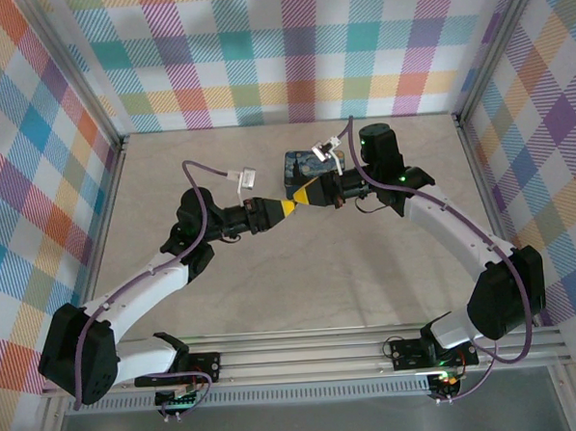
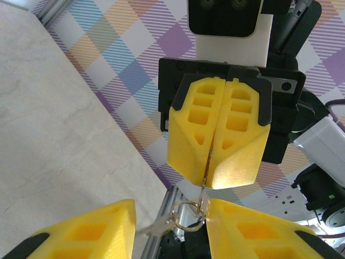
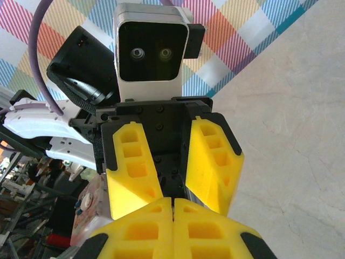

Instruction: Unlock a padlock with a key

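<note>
Presently right gripper (image 2: 211,181) clenched, with a thin metal blade, likely the key (image 2: 205,175), nipped edge-on in the seam. Below it, at 6 o'clock, a wire ring (image 2: 186,216) dangles, and a second small key (image 2: 156,226) trails toward 8 o'clock. Left gripper (image 2: 170,210) faces it, fingers parted, the ring hanging in the gap; nothing clamped. Judgement: key secured, but insertion into the padlock and the turn are yet to do. Top view: starry blue tin (image 1: 298,164) on table (image 1: 225,306), at 12 o'clock of the meeting pincers, lid apparently on; contents cannot be told.
</note>
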